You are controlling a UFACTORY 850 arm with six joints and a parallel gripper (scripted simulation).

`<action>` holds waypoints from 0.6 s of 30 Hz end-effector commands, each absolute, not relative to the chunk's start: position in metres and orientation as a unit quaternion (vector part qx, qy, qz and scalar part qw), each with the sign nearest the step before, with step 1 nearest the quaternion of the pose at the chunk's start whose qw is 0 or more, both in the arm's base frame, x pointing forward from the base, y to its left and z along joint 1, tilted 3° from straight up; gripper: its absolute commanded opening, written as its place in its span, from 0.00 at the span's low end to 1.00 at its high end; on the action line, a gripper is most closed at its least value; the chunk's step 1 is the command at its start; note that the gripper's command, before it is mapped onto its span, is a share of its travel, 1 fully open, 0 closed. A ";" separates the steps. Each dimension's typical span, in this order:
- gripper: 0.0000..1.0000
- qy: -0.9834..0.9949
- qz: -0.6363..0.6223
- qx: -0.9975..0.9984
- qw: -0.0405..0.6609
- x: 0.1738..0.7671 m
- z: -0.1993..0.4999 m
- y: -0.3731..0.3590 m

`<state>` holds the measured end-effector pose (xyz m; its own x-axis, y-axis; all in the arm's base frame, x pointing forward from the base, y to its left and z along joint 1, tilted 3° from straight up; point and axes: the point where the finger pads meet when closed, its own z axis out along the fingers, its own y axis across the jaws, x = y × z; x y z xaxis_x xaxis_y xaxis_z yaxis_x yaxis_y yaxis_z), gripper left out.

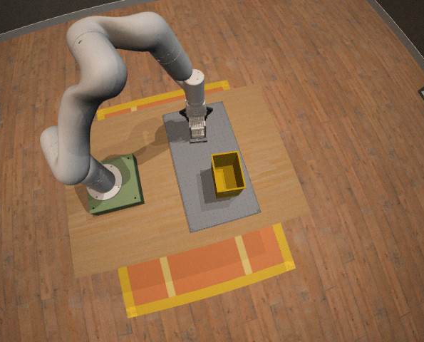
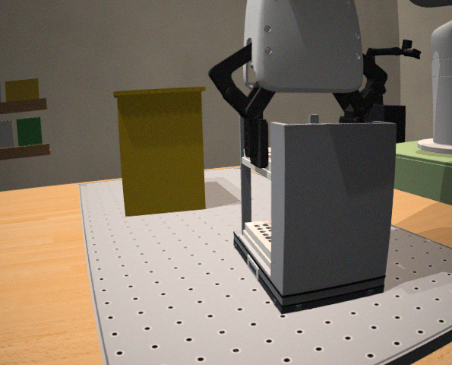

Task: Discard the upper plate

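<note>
The grey stack rack K1 (image 2: 327, 207) stands on the perforated plate (image 2: 218, 298), open at the top and on its left side. My gripper (image 1: 197, 127) reaches down into the rack from above and is shut on the upper 96-well plate (image 2: 269, 161), holding it level near the top of the rack. Only the plate's left edge shows beside my left finger (image 2: 257, 143); the right finger is hidden behind the rack wall. The lower plate (image 2: 257, 231) lies flat at the bottom of the rack. The yellow bin W1 (image 1: 227, 174) stands upright and open, apart from the rack.
The arm's green base (image 1: 116, 185) sits on the wooden table beside the perforated plate. Wall shelves with coloured boxes (image 2: 14, 118) are far behind. Orange and yellow floor markings (image 1: 204, 268) lie off the table's front and back edges.
</note>
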<state>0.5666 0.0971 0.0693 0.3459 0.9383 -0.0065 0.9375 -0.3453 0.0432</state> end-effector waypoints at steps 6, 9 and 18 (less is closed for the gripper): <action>0.00 0.572 0.011 0.820 0.020 0.567 0.082 0.098; 0.00 0.572 0.011 0.820 0.020 0.567 0.085 0.098; 0.00 0.572 0.011 0.820 0.020 0.566 0.100 0.098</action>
<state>0.5655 0.0977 0.0959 0.3459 0.9383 -0.0065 0.9375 -0.3453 0.0432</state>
